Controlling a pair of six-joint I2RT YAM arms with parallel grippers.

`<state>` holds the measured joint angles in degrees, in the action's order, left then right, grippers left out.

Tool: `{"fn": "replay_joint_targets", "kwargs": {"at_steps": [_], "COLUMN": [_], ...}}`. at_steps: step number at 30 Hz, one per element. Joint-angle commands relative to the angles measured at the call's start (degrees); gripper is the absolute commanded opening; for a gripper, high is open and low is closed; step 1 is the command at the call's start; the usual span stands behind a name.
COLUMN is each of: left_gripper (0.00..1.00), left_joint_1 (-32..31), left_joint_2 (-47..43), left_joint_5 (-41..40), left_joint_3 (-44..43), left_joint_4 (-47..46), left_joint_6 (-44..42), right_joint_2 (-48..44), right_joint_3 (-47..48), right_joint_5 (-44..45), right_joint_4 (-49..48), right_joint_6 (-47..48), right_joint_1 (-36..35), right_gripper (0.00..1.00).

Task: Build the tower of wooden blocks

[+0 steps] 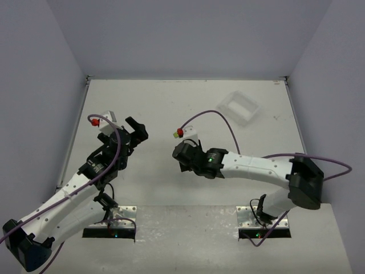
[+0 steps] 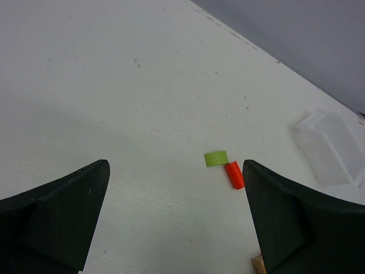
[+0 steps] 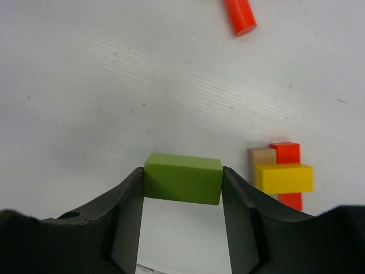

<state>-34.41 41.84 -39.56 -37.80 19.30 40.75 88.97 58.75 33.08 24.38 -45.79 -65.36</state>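
My right gripper (image 3: 182,184) is shut on a green block (image 3: 183,178), gripped by its two ends. To its right in the right wrist view stands the small stack: a yellow block (image 3: 283,177) lying across a tan block (image 3: 261,156) and a red block (image 3: 287,152). A red cylinder (image 3: 239,16) lies on its side farther off. My left gripper (image 2: 175,165) is open and empty above the table. Its view shows the red cylinder (image 2: 234,174) touching a second small green block (image 2: 216,158), and a tan corner (image 2: 259,264) behind its right finger.
A white plastic tray (image 1: 240,107) sits at the back right of the table and also shows in the left wrist view (image 2: 331,145). In the top view the two grippers, left (image 1: 137,132) and right (image 1: 181,157), face each other mid-table.
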Motion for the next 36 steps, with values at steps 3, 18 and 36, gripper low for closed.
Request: {"fn": "replay_joint_targets", "kwargs": {"at_steps": [3, 18, 36], "left_gripper": [1.0, 1.0, 1.0], "left_joint_1": [0.6, 0.5, 0.5], "left_joint_2": [1.1, 1.3, 2.3], "left_joint_5": [0.4, -1.0, -1.9], "left_joint_3": [0.0, 0.2, 0.2], "left_joint_4": [-3.0, -3.3, -3.1], "left_joint_6": [-1.3, -1.8, -1.4], "right_joint_2": [-17.5, -23.8, -20.7], "right_joint_3": [-12.9, -23.7, -25.2], "right_joint_5": [-0.4, -15.5, -18.9], "right_joint_4": [3.5, -1.9, -6.3], "right_joint_6": [11.3, 21.3, 19.3], "right_joint_1": [0.5, 14.4, 17.3], "right_gripper": [0.3, 0.34, 0.39]}}
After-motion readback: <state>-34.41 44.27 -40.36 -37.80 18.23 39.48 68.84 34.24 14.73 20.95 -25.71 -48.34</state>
